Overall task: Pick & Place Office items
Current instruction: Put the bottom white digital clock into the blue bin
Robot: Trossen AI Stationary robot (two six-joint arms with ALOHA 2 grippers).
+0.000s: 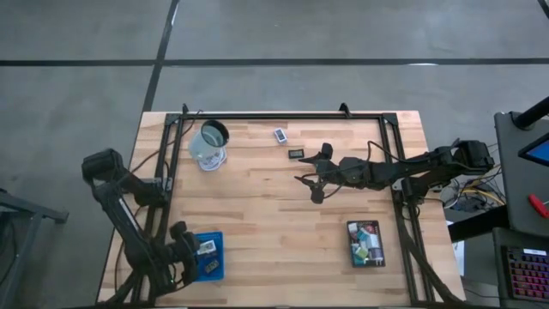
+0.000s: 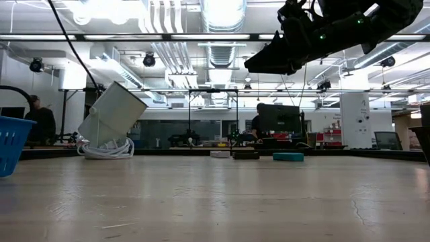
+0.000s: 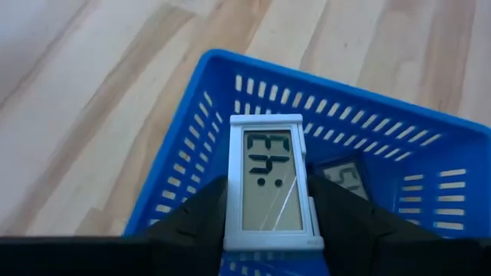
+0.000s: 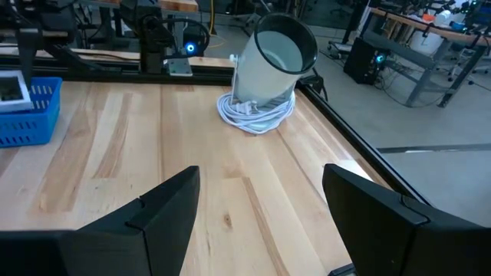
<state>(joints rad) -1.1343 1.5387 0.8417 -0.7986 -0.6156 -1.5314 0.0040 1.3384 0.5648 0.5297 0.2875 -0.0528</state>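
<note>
My left gripper (image 1: 202, 250) is at the table's near left, over the blue tray (image 1: 211, 257), shut on a flat white rectangle with a grey display face (image 3: 270, 180). A darker display piece (image 3: 347, 178) lies inside the tray. Far back on the table rest a small white piece (image 1: 280, 135) and a flat dark piece (image 1: 296, 154). My right gripper (image 1: 310, 175) hovers open above the middle of the table, holding nothing. Its fingers frame the right wrist view, and the gripper (image 4: 261, 207) looks over bare wood. My left gripper pinches the white display piece by its two long edges (image 3: 230, 222), near the end closest to the wrist, one dark finger (image 3: 201, 218) on each side. The fingers slant downward and lie along the piece. Its face is up and its free end reaches out over the tray's inside.
An opaque white cylinder (image 1: 210, 143) leans tilted on a coil of white cable (image 4: 257, 115) at the far left. A black tray (image 1: 366, 244) with several coloured pieces stands near right. A dark frame rail (image 1: 283, 115) runs along the far edge. Bare wood lies between the trays.
</note>
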